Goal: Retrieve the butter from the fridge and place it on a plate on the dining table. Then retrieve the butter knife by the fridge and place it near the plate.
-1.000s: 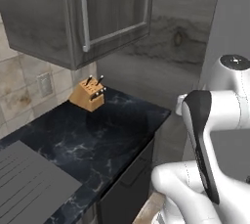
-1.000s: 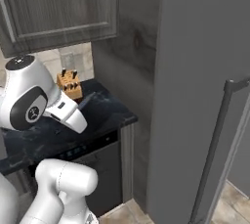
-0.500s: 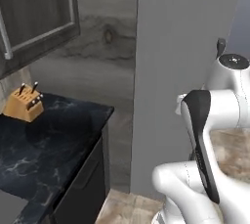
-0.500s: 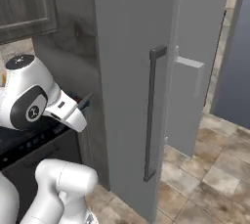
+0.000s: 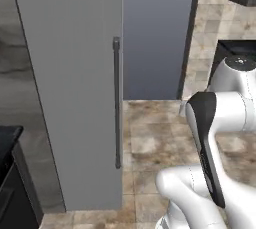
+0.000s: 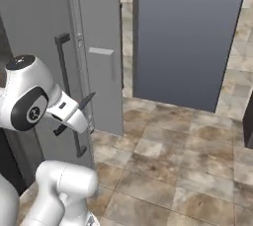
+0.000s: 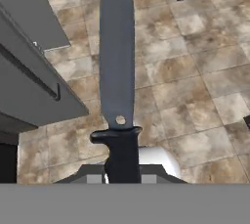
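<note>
A white robot arm (image 5: 220,123) stands on a floor (image 6: 188,161) of mottled brown and tan tiles beside a tall grey fridge (image 5: 75,83). From the camera on the hand, a slim dark grey butter knife (image 7: 117,71) runs straight up the middle of the picture, its long flat blade pointing away over the floor tiles and its darker handle and small cross guard nearest the camera. The pincer (image 7: 121,175) is pressed together on the handle of the butter knife, so the knife hangs in the air above the floor, touching nothing else. In the right base view the tip of the blade juts out from the hand towards the fridge door edge. The fridge has flat grey doors, each with a long dark upright bar handle (image 5: 116,103), and its doors stand open. Beyond the fridge is a wide blue-grey panel (image 6: 190,37) set in a tiled wall. A corner of a black marble countertop (image 5: 7,143) shows at the lower left of the left base view
</note>
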Controlling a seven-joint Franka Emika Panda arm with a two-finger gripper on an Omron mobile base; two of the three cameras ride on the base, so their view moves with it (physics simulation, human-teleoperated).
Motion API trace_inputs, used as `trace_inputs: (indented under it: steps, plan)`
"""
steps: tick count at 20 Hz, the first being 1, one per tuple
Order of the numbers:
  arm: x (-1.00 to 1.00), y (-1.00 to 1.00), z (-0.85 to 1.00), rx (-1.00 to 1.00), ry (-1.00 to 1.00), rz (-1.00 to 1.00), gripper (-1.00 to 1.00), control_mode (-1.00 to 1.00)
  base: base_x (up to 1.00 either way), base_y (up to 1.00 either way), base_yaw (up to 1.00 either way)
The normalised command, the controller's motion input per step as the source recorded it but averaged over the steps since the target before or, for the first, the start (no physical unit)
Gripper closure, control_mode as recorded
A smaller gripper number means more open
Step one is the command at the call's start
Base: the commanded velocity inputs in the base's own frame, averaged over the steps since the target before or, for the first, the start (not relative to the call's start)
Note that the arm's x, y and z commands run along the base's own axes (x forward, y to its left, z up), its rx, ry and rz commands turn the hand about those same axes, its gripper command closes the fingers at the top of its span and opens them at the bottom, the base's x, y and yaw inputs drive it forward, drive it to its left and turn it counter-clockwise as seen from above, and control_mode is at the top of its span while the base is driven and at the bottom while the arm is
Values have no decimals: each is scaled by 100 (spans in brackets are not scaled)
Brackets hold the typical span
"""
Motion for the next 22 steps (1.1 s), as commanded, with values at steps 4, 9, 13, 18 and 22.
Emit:
trace_inputs:
  steps: [4,9,13,18,22]
  plan:
    - [0,0,0,0,0,0,100,100,-13,-68,-60]
    - [0,0,0,0,0,0,100,100,0,-48,-57]
    - [0,0,0,0,0,0,100,100,28,-3,-39]
    - [0,0,0,0,0,0,100,100,90,-23,-14]
    - [0,0,0,0,0,0,100,100,100,-44,-6]
